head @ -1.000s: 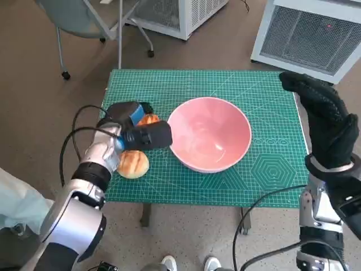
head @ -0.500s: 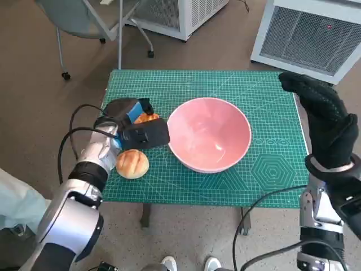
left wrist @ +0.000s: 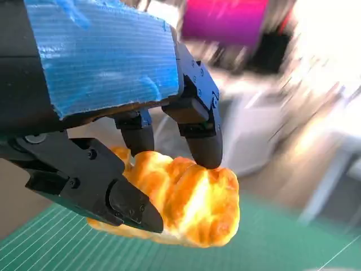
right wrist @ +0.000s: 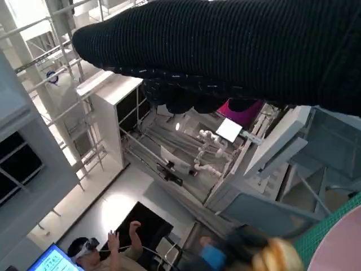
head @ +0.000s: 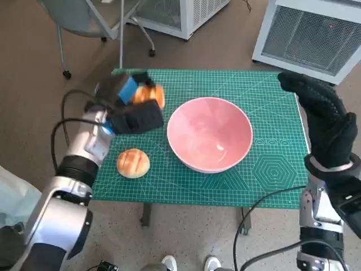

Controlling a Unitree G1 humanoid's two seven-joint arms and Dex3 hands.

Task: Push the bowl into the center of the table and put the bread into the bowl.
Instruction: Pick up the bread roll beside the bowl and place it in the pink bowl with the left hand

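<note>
Golden-brown bread (head: 150, 95) is pinched in my left hand (head: 125, 107), raised off the counter (head: 265, 175) over its far left area, left of the pink bowl (head: 210, 134). In the left wrist view, the black fingers (left wrist: 200, 130) press on the bread's upper surface while the opposing digit clamps it from the other side; the bread (left wrist: 183, 200) lies directly beneath the blue-taped back of my left hand (left wrist: 113, 118), with green matting visible below it.

The bowl sits upright on the green cutting mat, roughly mid-counter and slightly toward the near edge, with nothing inside it. A second round bread roll (head: 133, 163) lies on the mat near the front left corner, apart from both the bowl and my left hand.

My right hand (head: 326, 127), in the black knitted glove, is held up at the counter's right edge, fingers extended and apart, holding nothing. It is apart from the bowl.
</note>
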